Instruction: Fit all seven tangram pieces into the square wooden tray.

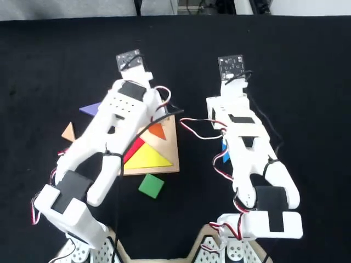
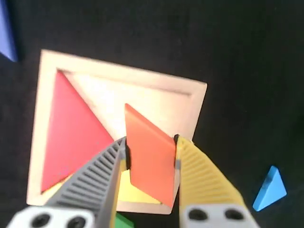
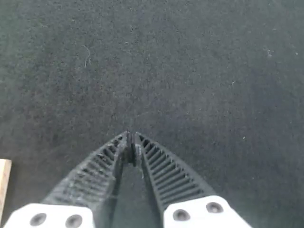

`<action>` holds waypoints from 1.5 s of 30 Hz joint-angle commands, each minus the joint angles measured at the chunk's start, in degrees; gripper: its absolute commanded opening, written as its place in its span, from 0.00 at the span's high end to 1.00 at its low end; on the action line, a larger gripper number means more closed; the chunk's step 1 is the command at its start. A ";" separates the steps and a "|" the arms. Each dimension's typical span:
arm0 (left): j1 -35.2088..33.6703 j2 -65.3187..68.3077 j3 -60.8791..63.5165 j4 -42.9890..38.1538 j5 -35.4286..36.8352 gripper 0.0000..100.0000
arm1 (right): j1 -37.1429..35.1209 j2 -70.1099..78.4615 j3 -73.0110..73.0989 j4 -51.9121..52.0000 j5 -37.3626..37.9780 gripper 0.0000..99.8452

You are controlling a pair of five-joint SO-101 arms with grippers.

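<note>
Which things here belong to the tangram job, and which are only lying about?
Belong to the job: square wooden tray; red triangle and yellow triangle in it; orange piece in the left gripper; green square, purple triangle, tan triangle and blue triangle on the black cloth.

Not part of it: black cloth; right gripper, shut, over bare cloth.

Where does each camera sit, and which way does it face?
High view: fixed above, looking down on both arms and the tray.
Left wrist view: on the left arm, looking down past the left gripper holding an orange piece over the tray.
Right wrist view: on the right arm, facing black cloth past the shut right gripper.
High and left wrist views share the tray.
</note>
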 commanded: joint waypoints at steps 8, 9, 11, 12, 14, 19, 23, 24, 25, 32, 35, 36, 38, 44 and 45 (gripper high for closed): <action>1.01 -2.81 9.19 -11.34 0.70 0.97 | 0.62 -2.86 -0.92 -0.97 -0.44 0.99; 1.01 -2.81 9.80 -12.31 -0.53 0.97 | 0.62 -2.86 -0.92 -0.97 -0.44 0.99; 1.36 -2.81 10.59 -13.80 -2.11 0.97 | 0.70 -2.86 -0.92 -0.97 -0.44 0.99; 1.54 -2.81 10.77 -14.51 -2.46 0.97 | 0.88 -3.03 -0.92 -0.97 -0.44 0.99; 2.33 -2.81 11.03 -15.38 -2.73 0.97 | 1.23 -3.30 -0.92 -0.97 -0.44 0.99; 3.65 -2.81 11.82 -15.65 -11.52 0.97 | 2.64 -3.30 -1.01 -0.97 -0.53 0.99; 4.44 -2.81 12.79 -15.65 -12.84 0.97 | 2.64 -3.30 -1.01 -0.97 -0.53 0.99; 4.62 -2.81 12.79 -15.65 -12.84 0.97 | 2.55 -3.30 -1.01 -0.97 -0.53 0.99; 4.62 -2.81 12.79 -15.65 -12.84 0.97 | 2.55 -3.30 -1.01 -0.97 -0.53 0.99; 4.70 -2.81 12.79 -15.65 -12.84 0.97 | 2.55 -3.30 -1.01 -0.97 -0.53 0.99; 4.70 -2.81 12.79 -15.65 -12.84 0.97 | 2.55 -3.30 -1.01 -0.97 -0.53 0.99; 4.70 -2.81 12.79 -15.65 -12.84 0.97 | 2.46 -3.30 -1.01 -0.97 -0.53 0.99; 4.88 -2.73 12.79 -15.65 -12.75 0.97 | 2.37 -3.30 -1.01 -0.97 -0.53 0.99; 6.90 -2.73 13.14 -14.77 -10.55 0.94 | 2.37 -3.30 -1.01 -0.97 -0.53 0.99; 7.16 -2.46 13.32 -14.15 -10.46 0.90 | 2.29 -3.30 -1.01 -0.97 -0.53 0.99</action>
